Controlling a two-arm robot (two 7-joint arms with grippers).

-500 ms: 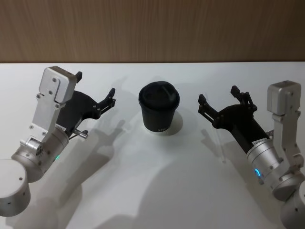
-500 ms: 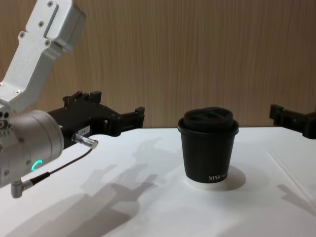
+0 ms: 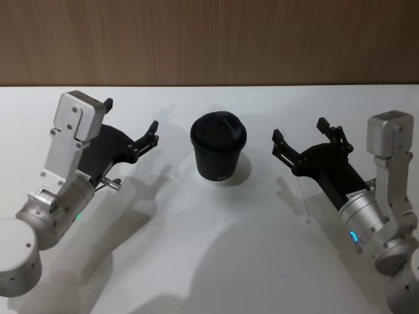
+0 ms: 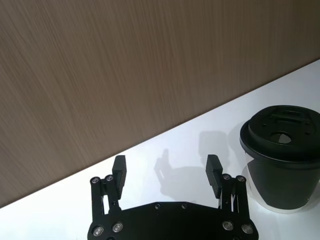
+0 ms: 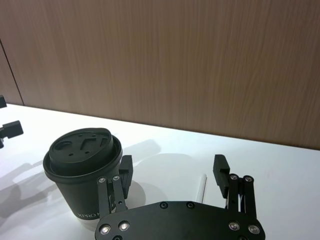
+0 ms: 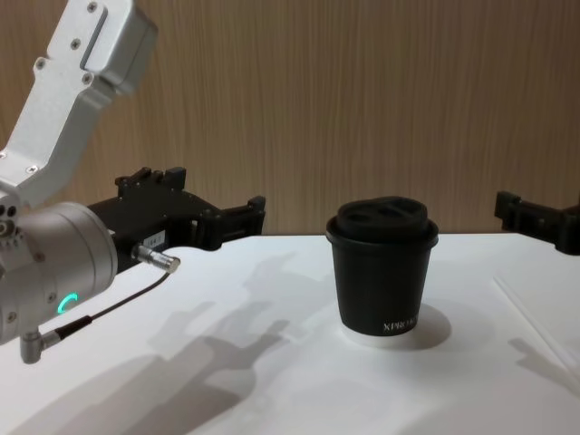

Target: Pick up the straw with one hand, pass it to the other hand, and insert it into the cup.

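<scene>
Where you look down on the table [image 3: 209, 255]: cup [image 3: 219, 149], upright, centre; straw [image 5: 201, 186], flat on the table right of the cup, below the right gripper [image 3: 299, 129]; left gripper [image 3: 131, 114], left of the cup; both spread wide, empty.

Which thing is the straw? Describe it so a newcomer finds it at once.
On the white table, look right of the short black lidded paper cup, beneath the open right gripper. The long thin white straw lies flat there, apart from the cup. Unlike the dark cup, it is pale and slender, nearly matching the tabletop.
</scene>
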